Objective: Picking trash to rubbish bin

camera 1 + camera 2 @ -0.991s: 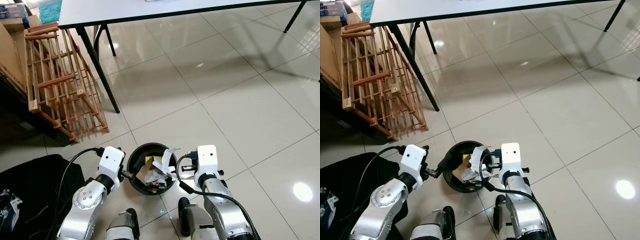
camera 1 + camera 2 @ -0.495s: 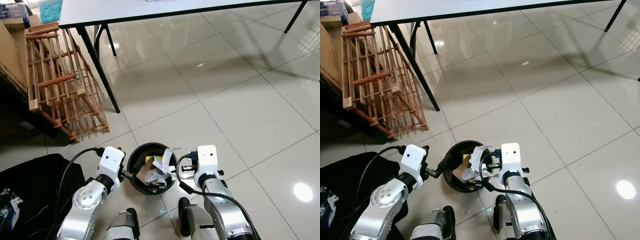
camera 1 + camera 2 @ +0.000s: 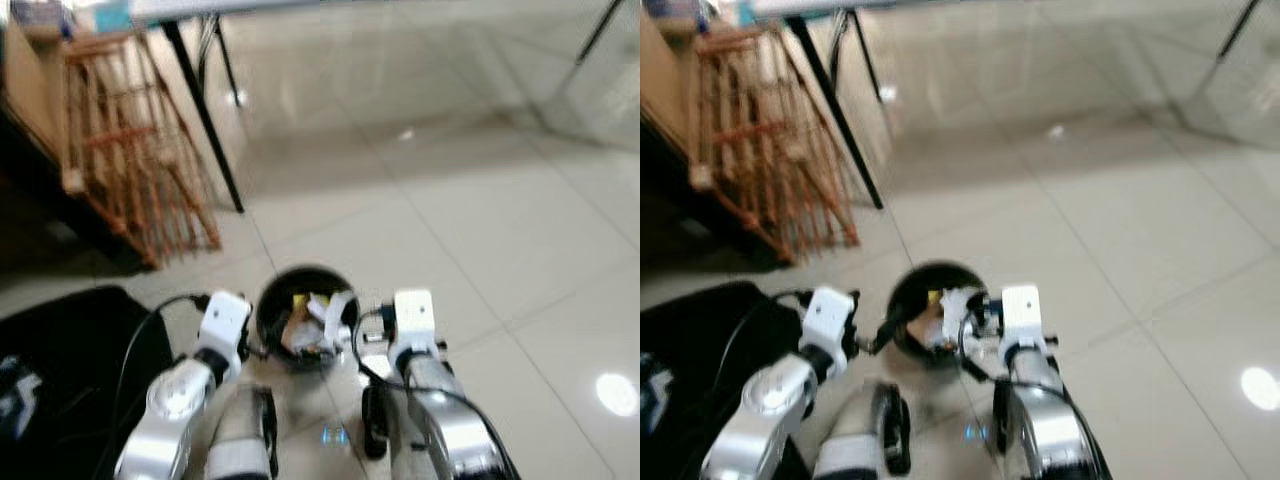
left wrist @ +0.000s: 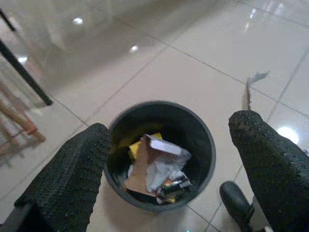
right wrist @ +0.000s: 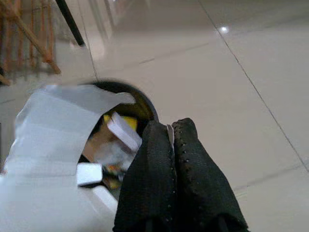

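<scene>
Right gripper (image 5: 170, 133): jaws were pressed together on a strip of white paper (image 5: 63, 125), whose thin edge showed between the two black, dimpled fingers (image 5: 157, 164); the gripper sat at the right rim of the bin, with the paper hanging over the opening.
Left gripper (image 4: 169, 145): jaws stood wide apart and held nothing; its two black knobbly fingers (image 4: 72, 179) framed the bin in the left wrist view. In the head views it sat just beside the bin's left rim.
Rubbish bin (image 3: 272, 300): a round black bucket with a smooth rim, standing on the floor between the two arms, close in front of the robot.
Trash in bin (image 4: 154, 166): crumpled white paper, a brown cardboard piece, something yellow and some small dark bits lay heaped at the bottom.
Floor (image 3: 470, 220): glossy pale tiles with thin grout lines and bright spots of reflected light.
Wooden rack (image 3: 130, 150): reddish-brown slats, leaning at the robot's far left, beside a black table leg (image 3: 205, 120).
Black bag (image 3: 60, 350): soft dark cloth on the floor at the robot's near left.
Change from earlier: the head views were now blurred and the whole scene had shifted, so the camera had moved; the grippers had sunk a little and shifted with the body since half a second before, the right one holding the paper as before.
</scene>
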`<state>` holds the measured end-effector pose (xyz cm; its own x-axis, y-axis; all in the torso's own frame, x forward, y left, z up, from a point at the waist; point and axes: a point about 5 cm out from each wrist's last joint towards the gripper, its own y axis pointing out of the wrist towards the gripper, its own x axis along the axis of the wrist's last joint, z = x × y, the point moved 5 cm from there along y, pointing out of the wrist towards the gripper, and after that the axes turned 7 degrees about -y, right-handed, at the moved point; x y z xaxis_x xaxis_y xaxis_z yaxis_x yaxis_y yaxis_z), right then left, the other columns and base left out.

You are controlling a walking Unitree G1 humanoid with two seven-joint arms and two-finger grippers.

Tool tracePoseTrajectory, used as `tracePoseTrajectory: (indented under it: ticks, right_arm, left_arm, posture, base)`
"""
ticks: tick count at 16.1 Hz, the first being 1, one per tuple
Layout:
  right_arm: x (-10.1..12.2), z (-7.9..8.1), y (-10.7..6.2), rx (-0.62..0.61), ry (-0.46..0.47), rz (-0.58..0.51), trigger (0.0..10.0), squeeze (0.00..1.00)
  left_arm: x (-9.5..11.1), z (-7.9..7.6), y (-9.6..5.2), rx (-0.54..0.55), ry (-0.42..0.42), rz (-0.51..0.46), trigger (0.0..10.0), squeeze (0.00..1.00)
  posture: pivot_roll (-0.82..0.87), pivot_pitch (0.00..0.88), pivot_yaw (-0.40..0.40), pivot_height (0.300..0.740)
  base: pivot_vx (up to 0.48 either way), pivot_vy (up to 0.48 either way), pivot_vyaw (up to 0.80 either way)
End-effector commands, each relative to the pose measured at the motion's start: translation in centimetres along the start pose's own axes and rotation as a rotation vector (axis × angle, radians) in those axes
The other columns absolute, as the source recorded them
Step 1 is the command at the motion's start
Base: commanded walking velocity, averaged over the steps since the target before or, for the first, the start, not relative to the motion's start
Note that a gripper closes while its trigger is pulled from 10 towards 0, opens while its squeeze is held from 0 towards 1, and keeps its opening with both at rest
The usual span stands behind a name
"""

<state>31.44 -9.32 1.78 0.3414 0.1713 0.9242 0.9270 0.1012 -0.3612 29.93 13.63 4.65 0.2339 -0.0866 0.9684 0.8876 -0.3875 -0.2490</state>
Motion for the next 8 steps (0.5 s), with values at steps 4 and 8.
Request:
tracePoseTrajectory:
  ticks: [4, 8]
  right_arm:
    - [-1.01, 0.16, -0.34, -0.007, 0.005, 0.023, 2.8, 0.0]
    - [-0.99, 0.15, -0.29, -0.012, 0.012, 0.02, 2.7, 0.0]
  left_arm:
    - [-1.02, -0.12, -0.56, -0.02, 0.006, 0.043, 10.0, 0.0]
    - [-0.92, -0.21, -0.67, -0.039, 0.018, 0.044, 10.0, 0.0]
  posture:
    - [0.06, 0.302, 0.071, 0.609]
    - [0.06, 0.305, 0.075, 0.609]
  base:
    - [0.0, 0.0, 0.0]
    - [0.0, 0.0, 0.0]
